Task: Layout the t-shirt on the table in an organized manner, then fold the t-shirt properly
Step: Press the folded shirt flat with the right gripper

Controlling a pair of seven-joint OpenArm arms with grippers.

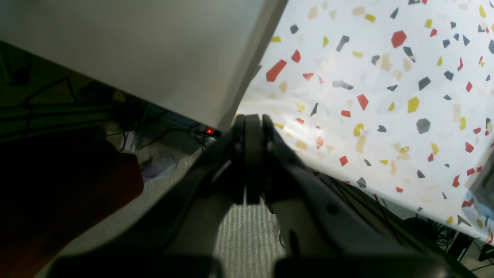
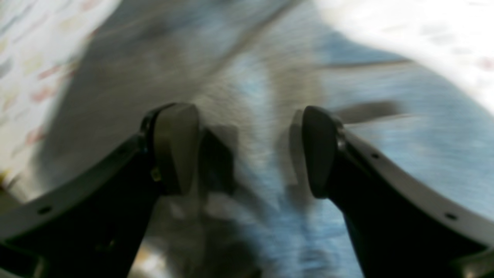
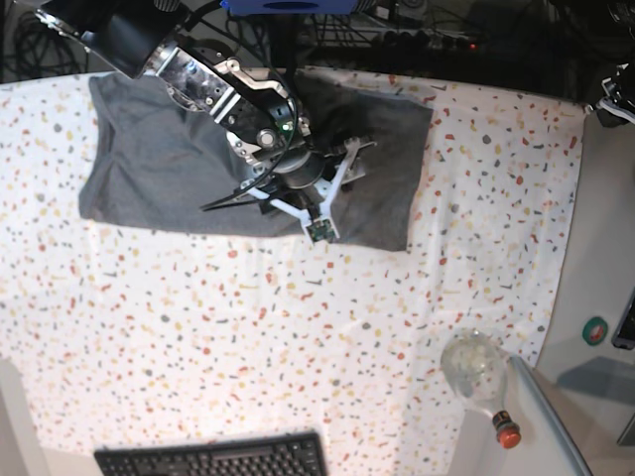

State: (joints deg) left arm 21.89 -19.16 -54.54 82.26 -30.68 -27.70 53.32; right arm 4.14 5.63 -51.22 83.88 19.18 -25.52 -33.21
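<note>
Base view shows the t-shirt [image 3: 169,159] lying spread at the far side of the speckled bench [image 3: 298,327]. Over its right half hovers the right gripper [image 2: 247,150], jaws parted above the grey cloth. Off past the bench edge, the left gripper [image 1: 252,131] has its jaws pressed together, empty.

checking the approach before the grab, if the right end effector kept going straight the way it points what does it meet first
Most likely the t-shirt. The right end effector is open, and grey fabric fills the space between and beyond its fingers. The wrist picture is blurred, so how far off the cloth lies is unclear; the table sits underneath it.
</note>
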